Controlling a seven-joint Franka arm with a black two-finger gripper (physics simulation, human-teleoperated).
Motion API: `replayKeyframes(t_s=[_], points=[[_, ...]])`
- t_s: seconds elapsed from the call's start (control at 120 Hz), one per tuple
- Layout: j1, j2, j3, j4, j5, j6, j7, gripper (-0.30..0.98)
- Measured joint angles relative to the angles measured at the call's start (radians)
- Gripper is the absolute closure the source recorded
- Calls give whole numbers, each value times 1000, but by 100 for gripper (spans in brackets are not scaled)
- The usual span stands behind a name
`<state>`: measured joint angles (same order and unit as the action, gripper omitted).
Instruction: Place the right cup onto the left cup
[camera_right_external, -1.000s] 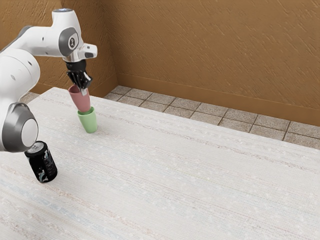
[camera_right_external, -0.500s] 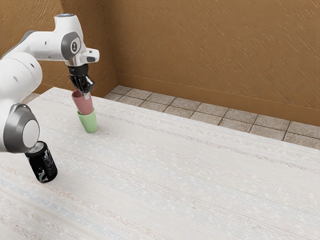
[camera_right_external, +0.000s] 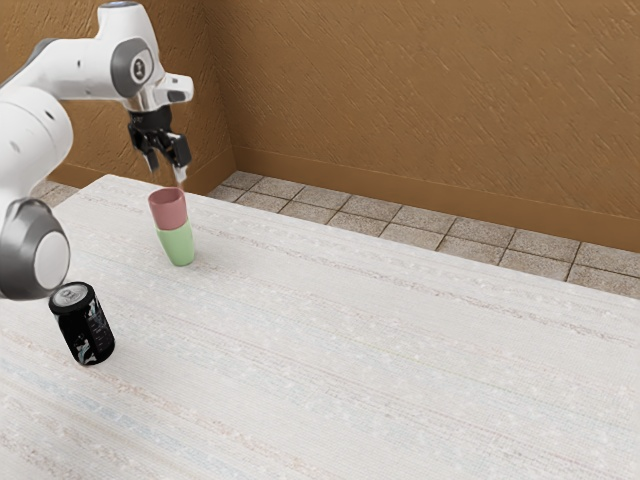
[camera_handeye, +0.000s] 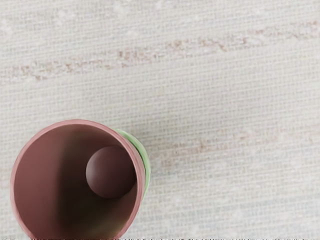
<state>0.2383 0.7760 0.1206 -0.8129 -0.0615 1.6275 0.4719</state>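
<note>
Because my gripper (camera_right_external: 166, 172) stands just above the stack, the relation I must watch is the vertical one: the dusty red cup (camera_right_external: 168, 209) lies directly under the hand, with its mouth turned up toward me. It sits in the green cup (camera_right_external: 177, 247), which rests on the table (camera_right_external: 380, 340), and both seem to share about the same upright axis. From the wrist view I see into the red cup down to its round bottom, and a thin part of the green rim comes out at one side, so I suppose a small offset or only the slant of my camera; I cannot tell which. The gripper is wide, its two fingers well parted, and it holds nothing. One fingertip is near the red rim, and I am not sure how much free space is there. In my judgement the placing is practically complete, and what remains is to go away straight upward, along the axis of the cups, without sideways motion. If I turn too soon, a finger could catch this rim and tip both cups. The black can (camera_right_external: 84, 325) stands well apart and should not disturb.
</note>
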Motion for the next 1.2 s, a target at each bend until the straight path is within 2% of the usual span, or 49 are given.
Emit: replayKeyframes(t_s=[0.117,0.275,0.6,0.658,0.742,0.9,1.2], points=[[1,-61,-31,-34,-3,-20,-3,5],[-14,-245,-43,-288,-32,-36,-10,2],[-188,-506,-34,-631,-37,-16,-47,0],[-252,-562,5,-684,-30,-9,-58,0],[-335,-617,62,-733,-20,-2,-74,0],[-437,-708,109,-808,22,12,-111,0],[-466,-755,122,-835,73,17,-168,0]])
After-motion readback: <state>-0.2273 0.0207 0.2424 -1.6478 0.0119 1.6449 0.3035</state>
